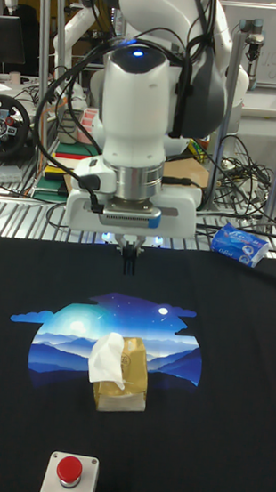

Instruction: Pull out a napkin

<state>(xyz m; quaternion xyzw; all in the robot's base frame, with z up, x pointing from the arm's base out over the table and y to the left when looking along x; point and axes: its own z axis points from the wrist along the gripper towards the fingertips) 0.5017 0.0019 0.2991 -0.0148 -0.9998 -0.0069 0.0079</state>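
A tan tissue box (125, 375) lies on the black cloth near the middle of the tall fixed view. A white napkin (107, 359) sticks up out of its top, leaning to the left. My gripper (129, 263) hangs above and behind the box, well clear of the napkin. Its dark fingers are close together with nothing held between them.
A grey box with a red push button (69, 480) sits in front of the tissue box. A blue tissue packet (241, 244) lies at the table's back right. The cloth bears a blue landscape print (67, 338). Cables and gear crowd the bench behind.
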